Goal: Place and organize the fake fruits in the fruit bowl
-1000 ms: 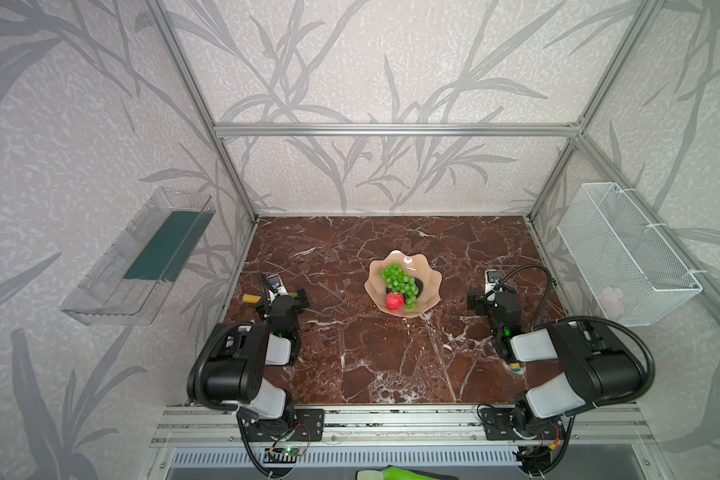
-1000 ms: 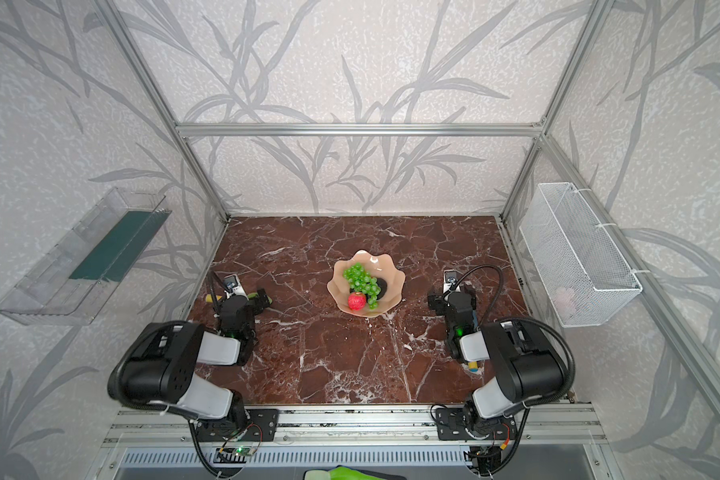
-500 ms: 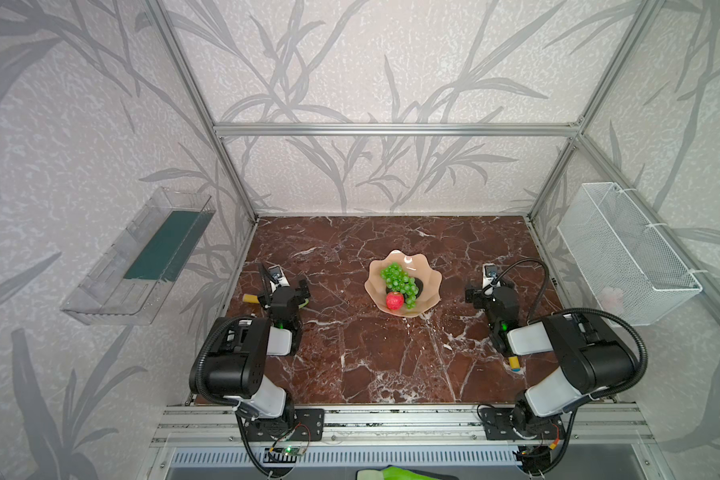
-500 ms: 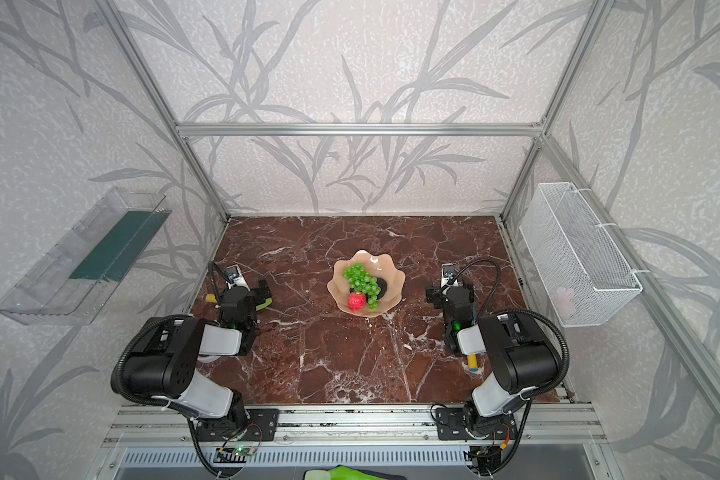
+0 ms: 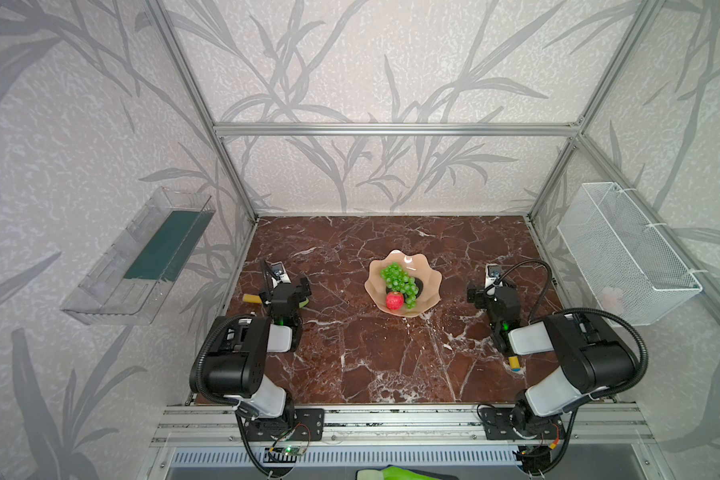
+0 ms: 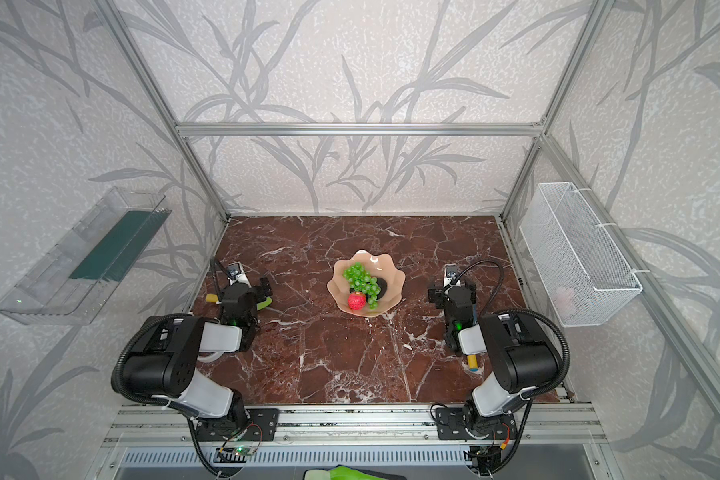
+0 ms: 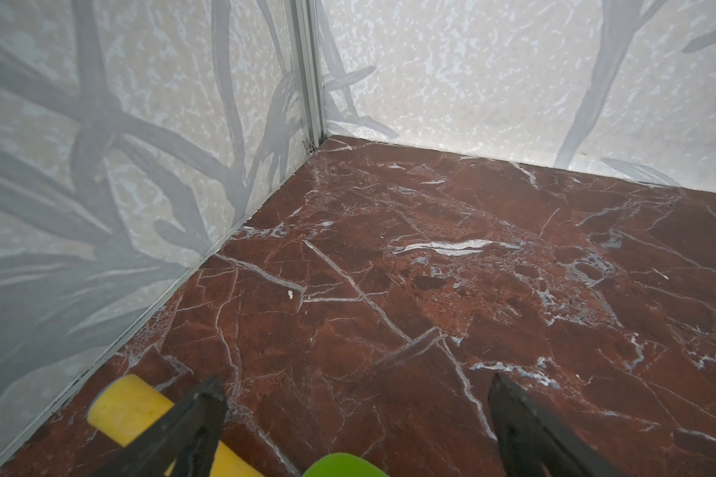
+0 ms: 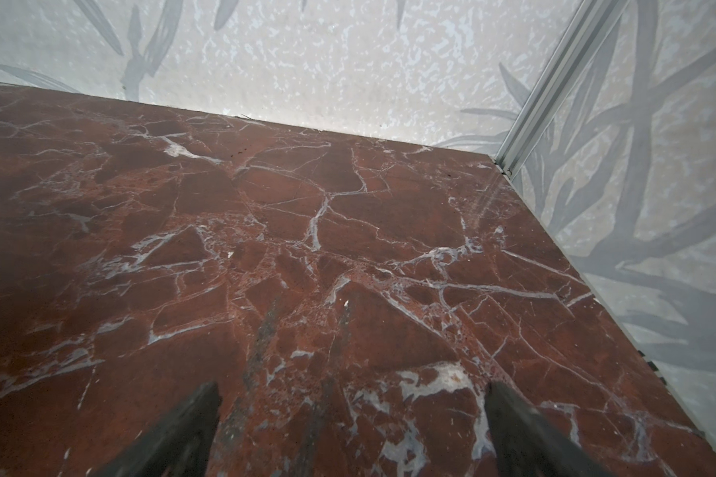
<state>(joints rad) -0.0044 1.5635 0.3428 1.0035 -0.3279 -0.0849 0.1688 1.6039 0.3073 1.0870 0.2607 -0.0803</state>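
The fruit bowl [image 5: 427, 270] sits mid-frame on the bench [image 5: 350, 365] in both top views, holding grapes [image 5: 399, 281], a red fruit [image 5: 394, 300] and a dark avocado [image 5: 419, 286]. In the left wrist view my left end effector [image 7: 356, 382] gapes empty at the bottom edge, above a toy shovel [image 7: 129, 409]. In the right wrist view my right end effector [image 8: 352, 387] is equally wide and empty.

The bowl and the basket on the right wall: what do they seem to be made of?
The bowl looks like glazed ceramic or glossy plastic: peach-pink, with bright highlights near its wavy rim. The basket seems to be white-coated wire mesh: its fine open grid is see-through.
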